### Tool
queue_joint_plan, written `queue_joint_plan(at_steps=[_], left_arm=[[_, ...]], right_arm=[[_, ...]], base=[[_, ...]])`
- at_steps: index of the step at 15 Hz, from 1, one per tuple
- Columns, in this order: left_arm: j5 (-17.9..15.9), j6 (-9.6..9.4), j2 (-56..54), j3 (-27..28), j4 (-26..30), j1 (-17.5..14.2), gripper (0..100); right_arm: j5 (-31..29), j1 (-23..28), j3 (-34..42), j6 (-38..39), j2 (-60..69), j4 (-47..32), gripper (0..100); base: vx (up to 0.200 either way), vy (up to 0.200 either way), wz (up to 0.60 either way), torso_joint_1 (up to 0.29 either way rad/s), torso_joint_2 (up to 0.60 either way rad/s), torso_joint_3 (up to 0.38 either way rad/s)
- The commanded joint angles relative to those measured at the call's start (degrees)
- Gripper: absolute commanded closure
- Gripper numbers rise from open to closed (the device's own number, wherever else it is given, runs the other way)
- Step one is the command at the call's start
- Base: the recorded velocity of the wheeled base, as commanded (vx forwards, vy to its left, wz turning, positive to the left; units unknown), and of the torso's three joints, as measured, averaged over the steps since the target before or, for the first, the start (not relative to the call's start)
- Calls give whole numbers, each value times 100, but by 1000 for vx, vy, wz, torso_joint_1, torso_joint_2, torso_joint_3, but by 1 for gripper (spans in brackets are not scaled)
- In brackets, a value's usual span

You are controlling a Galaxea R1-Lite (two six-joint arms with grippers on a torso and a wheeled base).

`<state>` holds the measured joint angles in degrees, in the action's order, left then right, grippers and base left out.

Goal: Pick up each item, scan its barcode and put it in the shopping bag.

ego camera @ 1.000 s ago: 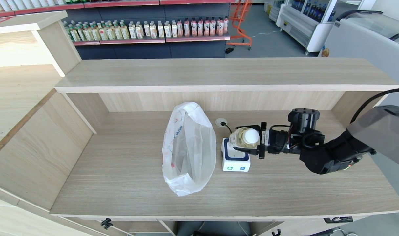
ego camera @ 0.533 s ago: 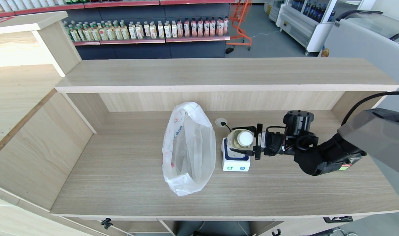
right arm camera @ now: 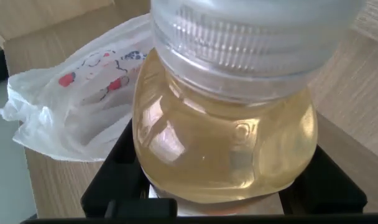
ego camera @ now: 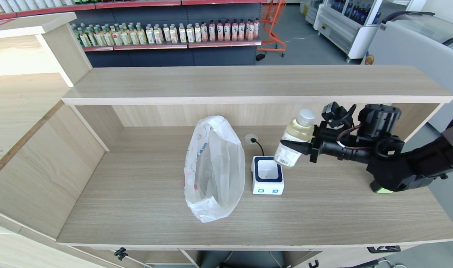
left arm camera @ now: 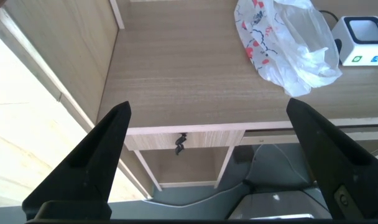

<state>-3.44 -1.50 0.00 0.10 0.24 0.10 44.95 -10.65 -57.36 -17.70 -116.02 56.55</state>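
Wooden counter (ego camera: 323,208) with shopping bag (ego camera: 214,167), scanner (ego camera: 267,180)

the scanner (ego camera: 268,180) stands just right of the shopping bag (ego camera: 214,167), the counter's back wall (ego camera: 211,114) rising behind both.

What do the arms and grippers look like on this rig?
Right arm: black, chunky joints, cylindrical housing at the wrist, loose black cables, small yellow-green mark. Right gripper: black tapered fingers. Left gripper: two flat black wedge fingers.
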Motion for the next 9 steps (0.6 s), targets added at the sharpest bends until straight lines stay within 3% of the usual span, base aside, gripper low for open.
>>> queue_joint_plan(at_steps=[1, 4, 9], left_arm=[[1, 1, 0, -1, 2, -1, 0], [1, 1, 0, -10, 2, -1, 0], [1, 1, 0, -1, 2, -1, 0]], right_arm=[[-1085, -534, -91, 1137, 440, -13, 100], [-2139, -1185, -417, 2183, -61, -39, 100], [-2210, -1721, -821, 2333, -975, -13, 100]], base=[[0, 0, 0, 0, 0, 0], [0, 0, 0, 0, 0, 0], [0, 0, 0, 0, 0, 0]])
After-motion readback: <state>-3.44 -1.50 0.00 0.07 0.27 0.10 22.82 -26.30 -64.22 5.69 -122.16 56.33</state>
